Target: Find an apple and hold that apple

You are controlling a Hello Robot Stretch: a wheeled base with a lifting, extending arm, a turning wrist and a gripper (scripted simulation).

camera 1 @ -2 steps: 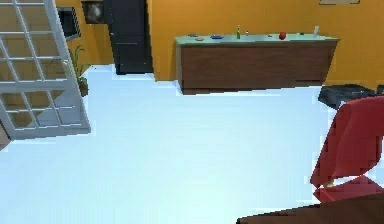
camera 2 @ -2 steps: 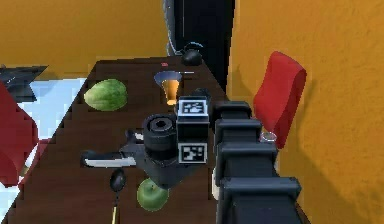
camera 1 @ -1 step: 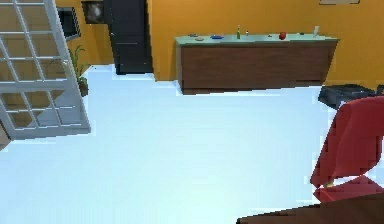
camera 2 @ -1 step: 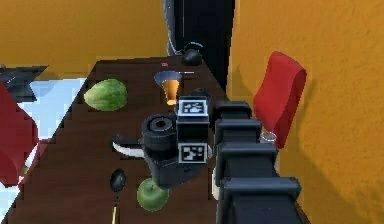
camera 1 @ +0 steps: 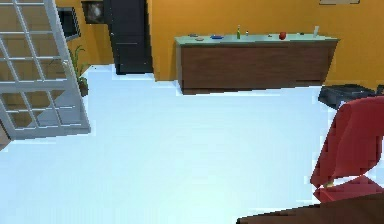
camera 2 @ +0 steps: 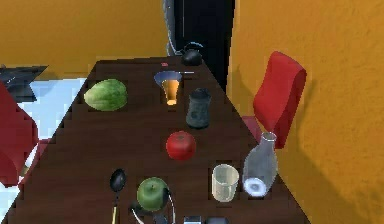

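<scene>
Apple: a green apple [camera 2: 152, 192] is seen standing on the dark wooden surface [camera 2: 100, 145], close to the arm side view's bottom edge and a little left of the middle.
Claw: the claw [camera 2: 156, 214] is seen at the bottom edge, with its thin pale fingers [camera 2: 171, 205] at the green apple's lower sides. Whether the fruit is touched cannot be told. As the fruit rests on the wood, it cannot be told whether anything is grasped.
Beside the apple: a dark spoon [camera 2: 118, 181] is laid just to its left. A cream cup [camera 2: 226, 183] is set to its right, with a clear glass bottle [camera 2: 261, 168] just beside the cup.
Red fruit: a round red fruit [camera 2: 181, 146] is placed near the apple, farther up the wood; apple or tomato cannot be told.
Farther out: a dark jar [camera 2: 198, 108], an orange cone-shaped vessel [camera 2: 170, 88], a green leafy head [camera 2: 105, 96] and a dark kettle [camera 2: 192, 53] are spread toward the far end.
Seats: a red chair [camera 2: 277, 95] is drawn up at the right side and a second red chair [camera 2: 12, 135] at the left.
Forward view: a teal-topped surface [camera 1: 255, 42] is set against the orange wall [camera 1: 200, 15]. A small red thing [camera 1: 282, 35] on it is too small to name. A dark door [camera 1: 130, 35] and a white glazed door [camera 1: 40, 75] are seen to the left.
</scene>
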